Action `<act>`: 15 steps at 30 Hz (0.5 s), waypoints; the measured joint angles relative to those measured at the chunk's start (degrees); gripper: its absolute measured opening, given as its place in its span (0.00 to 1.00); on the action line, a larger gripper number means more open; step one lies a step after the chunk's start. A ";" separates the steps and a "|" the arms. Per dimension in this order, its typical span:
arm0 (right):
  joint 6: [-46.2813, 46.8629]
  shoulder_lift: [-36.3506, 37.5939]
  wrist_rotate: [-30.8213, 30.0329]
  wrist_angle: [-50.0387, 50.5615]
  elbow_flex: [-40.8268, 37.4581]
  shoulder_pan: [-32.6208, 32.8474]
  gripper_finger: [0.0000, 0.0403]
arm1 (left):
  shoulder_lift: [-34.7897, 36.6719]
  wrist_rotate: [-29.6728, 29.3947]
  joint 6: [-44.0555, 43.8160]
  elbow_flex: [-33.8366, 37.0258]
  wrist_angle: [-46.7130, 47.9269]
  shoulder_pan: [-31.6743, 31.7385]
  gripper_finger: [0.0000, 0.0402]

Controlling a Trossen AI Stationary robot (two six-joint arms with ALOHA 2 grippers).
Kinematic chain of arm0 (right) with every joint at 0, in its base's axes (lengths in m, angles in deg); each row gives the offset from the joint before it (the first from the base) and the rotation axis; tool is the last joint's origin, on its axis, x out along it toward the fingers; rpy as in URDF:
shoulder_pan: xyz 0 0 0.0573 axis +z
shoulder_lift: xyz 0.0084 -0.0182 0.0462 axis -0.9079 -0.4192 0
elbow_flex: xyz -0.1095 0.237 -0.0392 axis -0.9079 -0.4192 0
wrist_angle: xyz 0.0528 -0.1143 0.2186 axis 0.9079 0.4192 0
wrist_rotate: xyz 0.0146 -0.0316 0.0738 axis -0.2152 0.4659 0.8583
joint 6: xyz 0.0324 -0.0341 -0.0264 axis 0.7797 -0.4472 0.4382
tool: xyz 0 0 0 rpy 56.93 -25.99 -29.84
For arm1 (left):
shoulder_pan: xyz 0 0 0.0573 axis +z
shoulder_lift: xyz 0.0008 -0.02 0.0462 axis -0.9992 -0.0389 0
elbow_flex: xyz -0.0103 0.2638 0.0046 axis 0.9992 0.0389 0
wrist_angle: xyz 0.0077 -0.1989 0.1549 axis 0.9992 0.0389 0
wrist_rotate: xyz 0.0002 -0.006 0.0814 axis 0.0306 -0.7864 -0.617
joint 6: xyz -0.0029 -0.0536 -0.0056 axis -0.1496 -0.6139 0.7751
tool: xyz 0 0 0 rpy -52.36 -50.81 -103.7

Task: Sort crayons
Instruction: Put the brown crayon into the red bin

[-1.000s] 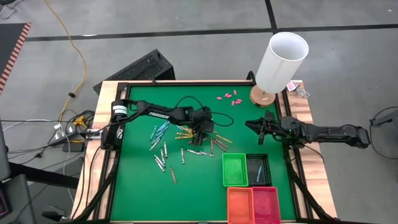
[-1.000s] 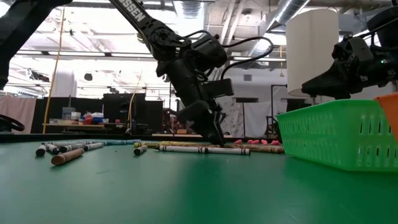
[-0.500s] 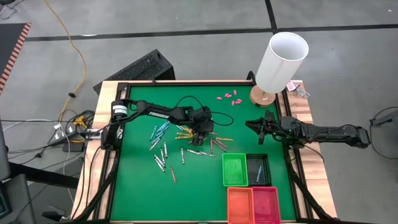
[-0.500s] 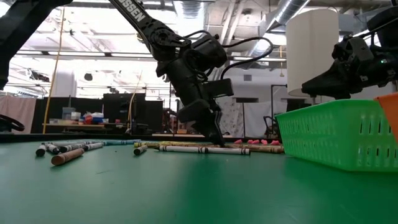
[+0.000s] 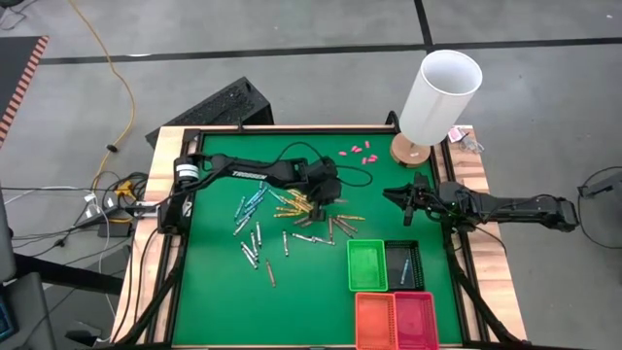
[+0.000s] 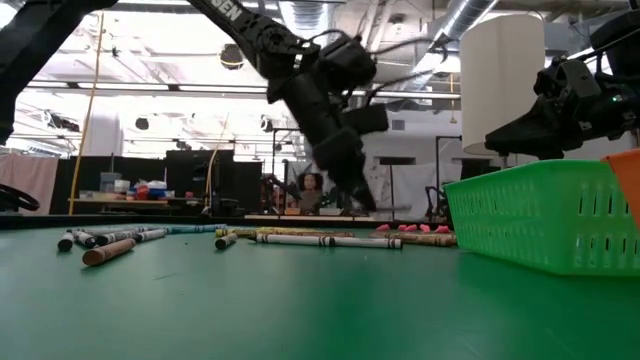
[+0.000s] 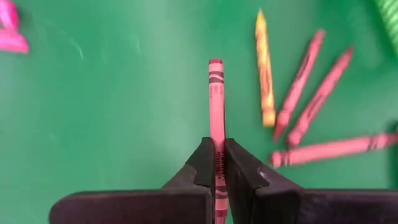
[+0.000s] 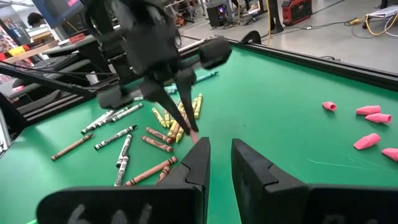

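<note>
Above the middle of the green counter [image 5: 209, 282], my left pincer [image 5: 326, 192] now hangs clear of the surface; a second ago its tips were down among the crayons [image 5: 255, 233], fingers apart, and since then they have closed and come up. The fingers [image 7: 208, 165] are pressed tight on one red crayon [image 7: 216, 102], which sticks straight out ahead of them, its far end over bare green. In the low view the pincer [image 6: 355, 185] is blurred and raised well above the row of crayons [image 6: 320, 240] lying flat on the counter.

Below and just beside the held crayon lie a yellow crayon [image 7: 264, 68] and several more red ones [image 7: 311, 93], loose on the surface. The rest of the crayons are scattered left of centre: blue ones farther left, grey-white and brown ones nearer.

My right pincer [image 5: 397, 197] waits over the right side of the counter, unmoved, its fingers [image 8: 198, 163] set narrowly apart with nothing between them. Near it, at the near right corner, stand the green bin [image 5: 366, 265], black bin [image 5: 402, 263], orange bin [image 5: 373, 321] and pink bin [image 5: 415, 319]. Small pink pieces [image 5: 358, 152] lie at the far side, and a white cylinder [image 5: 439, 95] stands at the far right corner.
</note>
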 joint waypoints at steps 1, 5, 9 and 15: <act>0.01 0.00 0.02 0.00 0.00 0.00 0.17 | 0.58 0.08 -0.02 -0.54 0.58 -0.13 0.00; 0.00 0.02 0.00 0.00 0.00 -0.04 0.17 | 3.42 0.40 -0.57 -2.38 1.85 -1.16 0.00; 0.00 0.07 -0.10 -0.03 0.00 0.00 0.17 | 6.77 2.19 -1.42 -2.79 0.83 -3.44 0.00; 0.02 0.07 -1.06 -0.19 -0.02 0.00 0.17 | 8.27 2.82 -1.29 -2.81 -6.87 -9.24 0.00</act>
